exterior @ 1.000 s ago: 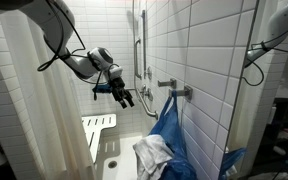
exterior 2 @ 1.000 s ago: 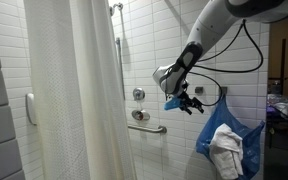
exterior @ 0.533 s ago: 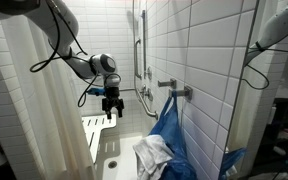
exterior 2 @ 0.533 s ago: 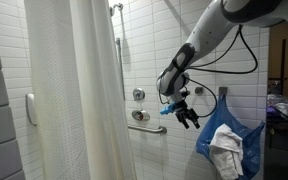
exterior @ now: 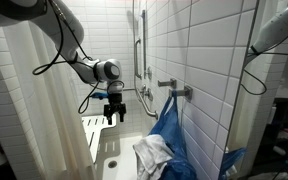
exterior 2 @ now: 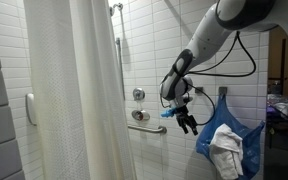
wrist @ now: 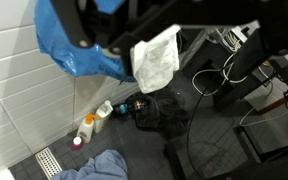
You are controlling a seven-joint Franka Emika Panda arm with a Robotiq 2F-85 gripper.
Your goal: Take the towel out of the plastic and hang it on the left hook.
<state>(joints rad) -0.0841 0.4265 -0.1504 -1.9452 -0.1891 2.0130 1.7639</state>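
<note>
A blue plastic bag (exterior: 170, 132) hangs from a wall hook (exterior: 187, 92), with a white towel (exterior: 151, 155) sticking out of its lower side. Both also show in an exterior view: the bag (exterior 2: 222, 130) and the towel (exterior 2: 227, 152). A second hook (exterior: 168, 84) is bare beside it. My gripper (exterior: 114, 114) is open and empty, pointing down, in mid-air well apart from the bag; it also shows in an exterior view (exterior 2: 188, 121). The wrist view shows the bag (wrist: 72, 55) and the towel (wrist: 156, 57) below my dark fingers at the top edge.
A white shower curtain (exterior 2: 79, 100) hangs to one side. A grab bar (exterior 2: 147, 128) and valves are on the tiled wall. A white slatted seat (exterior: 97, 128) stands under my arm. On the floor lie bottles (wrist: 88, 128), a dark bag (wrist: 156, 110), cables and blue cloth (wrist: 94, 167).
My gripper has dropped lower and turned from pointing down at a slant to pointing straighter down. It stays open. The bag and towel have not moved.
</note>
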